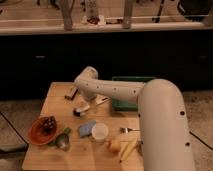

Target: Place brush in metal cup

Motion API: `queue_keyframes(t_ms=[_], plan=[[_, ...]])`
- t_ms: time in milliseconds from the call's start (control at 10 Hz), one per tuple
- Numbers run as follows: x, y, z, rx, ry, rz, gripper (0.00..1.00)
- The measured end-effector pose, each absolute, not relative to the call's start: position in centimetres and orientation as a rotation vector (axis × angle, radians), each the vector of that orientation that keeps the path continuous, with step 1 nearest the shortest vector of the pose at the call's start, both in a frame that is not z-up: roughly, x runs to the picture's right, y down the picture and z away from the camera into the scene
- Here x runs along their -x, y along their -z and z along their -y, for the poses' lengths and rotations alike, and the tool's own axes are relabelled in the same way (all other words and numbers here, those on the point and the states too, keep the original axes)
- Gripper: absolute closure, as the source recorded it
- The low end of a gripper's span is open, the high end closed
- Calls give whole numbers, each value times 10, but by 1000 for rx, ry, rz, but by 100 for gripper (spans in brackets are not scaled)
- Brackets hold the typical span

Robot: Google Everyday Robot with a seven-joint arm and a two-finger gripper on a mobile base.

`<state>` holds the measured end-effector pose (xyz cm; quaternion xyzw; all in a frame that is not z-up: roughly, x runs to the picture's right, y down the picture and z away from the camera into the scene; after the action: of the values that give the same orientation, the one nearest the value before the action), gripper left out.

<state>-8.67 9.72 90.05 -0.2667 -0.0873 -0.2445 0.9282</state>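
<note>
A small brush (81, 109) with a white handle and a dark rounded head lies flat on a wooden bench (75, 161), in the left half and closer to the far edge than to the near one. Its dark head points toward the near left corner and its handle toward the far right. Just over the brush's handle, the tool (71, 93) hangs low over the wood. It grips nothing and is close to the brush. The tool sits at the end of a thick white arm (116, 90) that reaches in from the right, bends above the far edge and widens into a large white body at the near right corner. The metal cup (62, 142), small and dull silver, stands upright near the near left corner, well apart from the brush, with a green scrap touching its far side. To its left, close to the left edge, sits an orange bowl (35, 137) with something dark inside. To the right of the metal cup lies a blue pad (86, 128), and touching that pad's right side stands a white cup (99, 131), open end up. A fork (128, 130) lies further right. Toward the near edge rest a round orange-yellow item (114, 145) and a long yellow one (129, 149). A green tray (123, 105) sits at the far right corner, partly hidden behind the arm.
</note>
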Motion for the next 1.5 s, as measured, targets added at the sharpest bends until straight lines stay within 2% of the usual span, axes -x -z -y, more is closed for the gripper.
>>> queue_keyframes(t_ms=[1000, 1500], plan=[[79, -928, -115, 596, 479, 201, 21], [81, -929, -119, 598, 493, 234, 69]])
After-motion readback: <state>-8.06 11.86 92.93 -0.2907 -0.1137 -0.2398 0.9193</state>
